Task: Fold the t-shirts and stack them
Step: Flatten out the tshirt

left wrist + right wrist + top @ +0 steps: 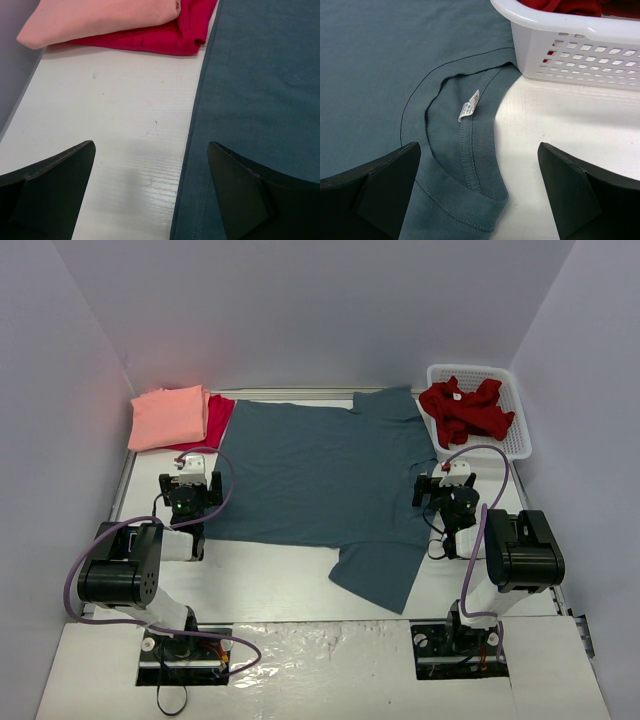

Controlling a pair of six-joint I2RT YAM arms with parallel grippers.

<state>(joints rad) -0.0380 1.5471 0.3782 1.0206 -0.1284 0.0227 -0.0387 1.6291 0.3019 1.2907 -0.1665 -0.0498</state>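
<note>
The slate-blue t-shirt point(310, 475) is spread over the surface point(270, 580) — hem point(200, 150) framed by the left gripper point(150, 150), collar point(465, 165) by the right gripper point(477, 150). Both are opened wide, empty.

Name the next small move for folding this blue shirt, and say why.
Probably lower both arms and pinch: the slate-blue t-shirt lies flat, the open left gripper straddles its hem, and the open right gripper straddles its collar.

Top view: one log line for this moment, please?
slate-blue t-shirt: spread flat; left gripper: open; right gripper: open; dark red t-shirt: in basket
</note>
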